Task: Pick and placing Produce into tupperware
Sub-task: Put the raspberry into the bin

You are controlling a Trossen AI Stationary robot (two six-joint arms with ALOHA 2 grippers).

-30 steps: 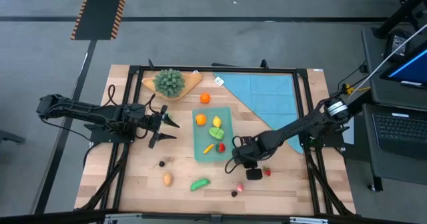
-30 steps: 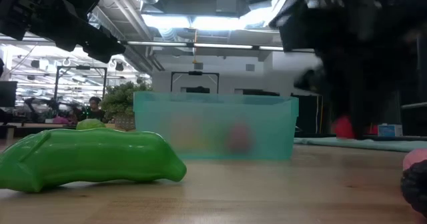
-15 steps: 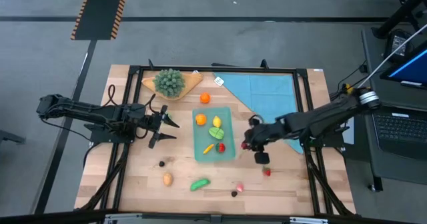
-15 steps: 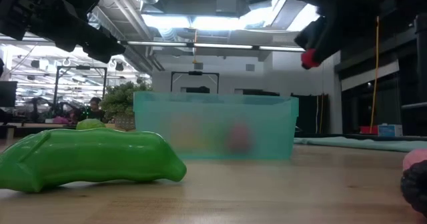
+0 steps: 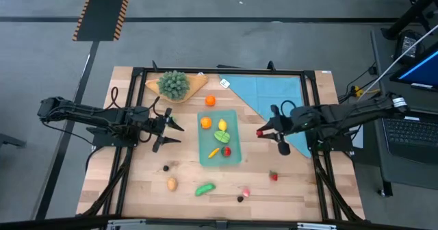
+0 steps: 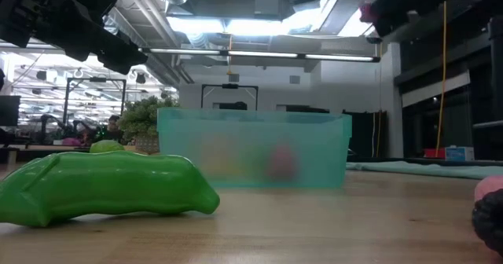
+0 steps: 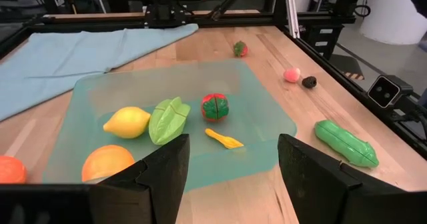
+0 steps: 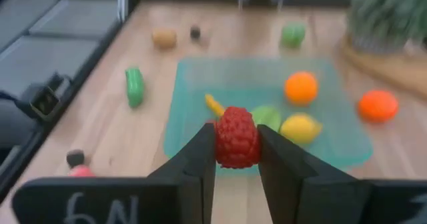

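The teal tupperware [image 5: 219, 135] sits mid-table holding an orange, a lemon, a green leaf piece, a yellow strip and a red piece. My right gripper [image 5: 263, 131] hangs in the air just right of it, shut on a red berry [image 8: 235, 137], which also shows in the low view [image 6: 366, 12]. More produce lies loose on the wood: a green pea pod [image 5: 204, 188], a brown piece [image 5: 172, 183], a red piece [image 5: 274, 176], a pink piece [image 5: 245, 191], two dark bits and an orange fruit [image 5: 210, 100]. My left gripper [image 5: 174, 129] waits open left of the tupperware. My right gripper pinches the red berry by its two opposite sides [image 8: 220, 144] between its two fingers [image 8: 200, 159]. The fingers slant downward and point toward the table's left. The berry is lifted clear, high over the wood just right of the tupperware.
A bushy green bunch [image 5: 174, 84] rests on a tan wooden board at the far edge. A light-blue cloth [image 5: 277, 96] covers the far right part of the table. A black frame [image 5: 130, 148] runs around the table's sides.
My right gripper has risen from the table near the tupperware's near right corner and gone toward the far right, carrying the red berry clear of the wood. It has tipped from pointing steeply down to nearer level.
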